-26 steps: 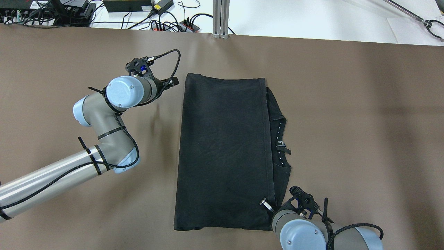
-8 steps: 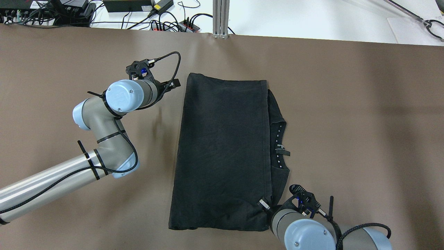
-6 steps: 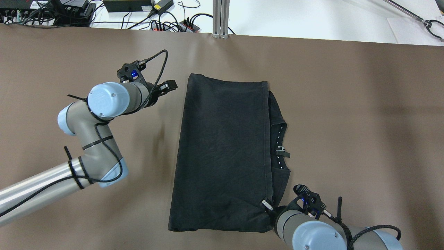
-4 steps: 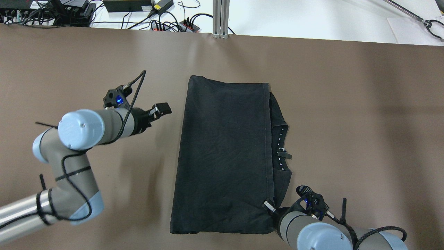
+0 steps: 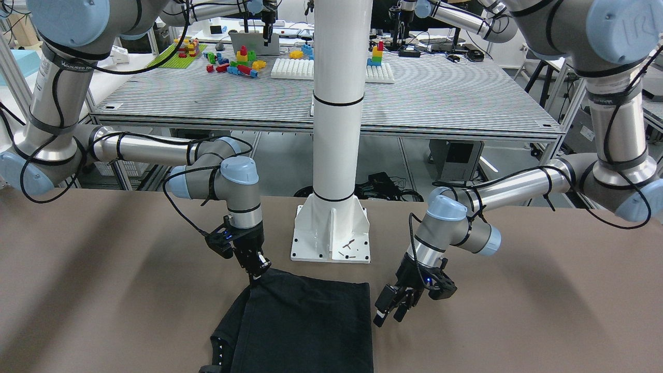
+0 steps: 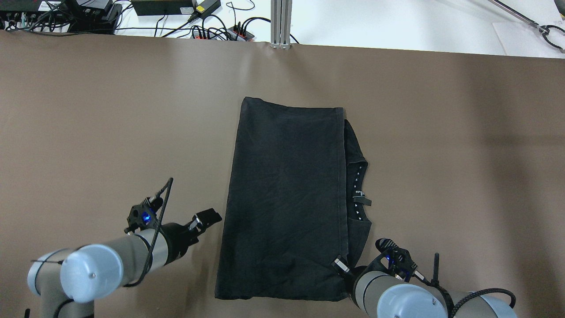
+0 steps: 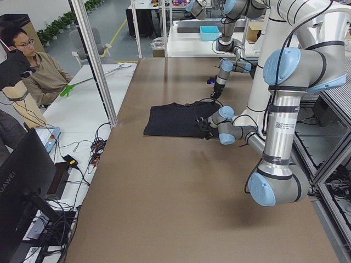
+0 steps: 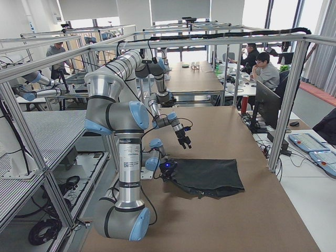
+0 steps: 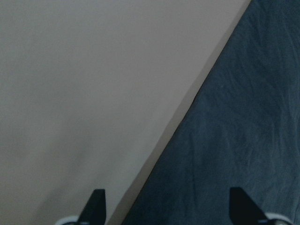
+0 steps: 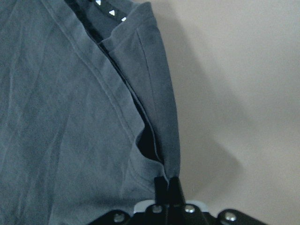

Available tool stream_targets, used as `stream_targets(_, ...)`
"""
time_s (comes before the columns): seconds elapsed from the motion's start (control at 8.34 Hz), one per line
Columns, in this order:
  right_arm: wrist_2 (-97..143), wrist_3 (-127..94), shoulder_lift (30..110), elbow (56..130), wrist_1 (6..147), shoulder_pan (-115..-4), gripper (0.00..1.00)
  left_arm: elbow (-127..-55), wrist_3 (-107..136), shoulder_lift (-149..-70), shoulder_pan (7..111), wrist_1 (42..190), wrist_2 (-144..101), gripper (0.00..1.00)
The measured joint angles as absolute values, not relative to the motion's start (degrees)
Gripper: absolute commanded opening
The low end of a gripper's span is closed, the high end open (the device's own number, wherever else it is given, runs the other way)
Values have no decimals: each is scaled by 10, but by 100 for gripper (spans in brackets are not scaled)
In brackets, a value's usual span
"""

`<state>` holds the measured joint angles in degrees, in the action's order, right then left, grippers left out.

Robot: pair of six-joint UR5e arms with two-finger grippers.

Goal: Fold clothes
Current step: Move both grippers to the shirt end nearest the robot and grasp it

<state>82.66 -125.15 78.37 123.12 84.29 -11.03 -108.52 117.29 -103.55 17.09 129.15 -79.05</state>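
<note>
The black garment (image 6: pixel 287 198) lies flat on the brown table (image 6: pixel 441 132), in front of the white pole's base (image 5: pixel 331 235). It is doubled over into a long rectangle, with the collar (image 6: pixel 358 185) peeking out along its right-hand edge.

The right gripper (image 10: pixel 167 185) is closed tight on the near right corner, pinching the layered hem (its wrist camera shows the cloth drawn into a small pleat at the tips). The left gripper (image 6: pixel 208 217) hangs just beside the garment's left edge, a little up from the near left corner, spread wide and holding nothing. In its wrist view that edge runs between the two fingertips (image 9: pixel 97 204), though its height above the cloth is hard to tell.

The step in hand looks like taking both near corners for a fold across the length. The next move would call for the left gripper to slide to the near left corner, drop until one finger gets under the hem, and close through all the layers. Both arms could then lift evenly and carry the near edge to the far one.

No bin, box or tray takes part; the garment rests directly on the table.
</note>
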Motion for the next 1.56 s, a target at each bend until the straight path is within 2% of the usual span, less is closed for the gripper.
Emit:
stream_targets(0.12,827,-1252,783,1230,843,-110,0,-1087,1189,-1031,132,1292,-765,79)
stream_targets(0.36,827,-1252,783,1228,843,-110,0,-1082,1208,-1028,68,1292,-718,61)
stream_targets(0.48,827,-1252,783,1228,843,-110,0,-1079,1217,-1028,51,1292,-703,55)
stream_targets(0.6,827,-1252,783,1228,843,-110,0,-1076,1223,-1027,42,1292,-695,41)
stream_targets(0.96,827,-1252,783,1227,843,-109,0,-1074,1232,-1028,34,1292,-690,14)
stream_targets(1.08,827,-1252,783,1227,843,-109,0,-1076,1238,-1028,32,1292,-690,0)
stream_targets(1.32,827,-1252,784,1227,843,-109,0,-1082,1246,-1026,24,1292,-689,0)
stream_targets(1.56,827,-1252,785,1237,842,-111,0,-1129,1248,-1012,23,1291,-694,0)
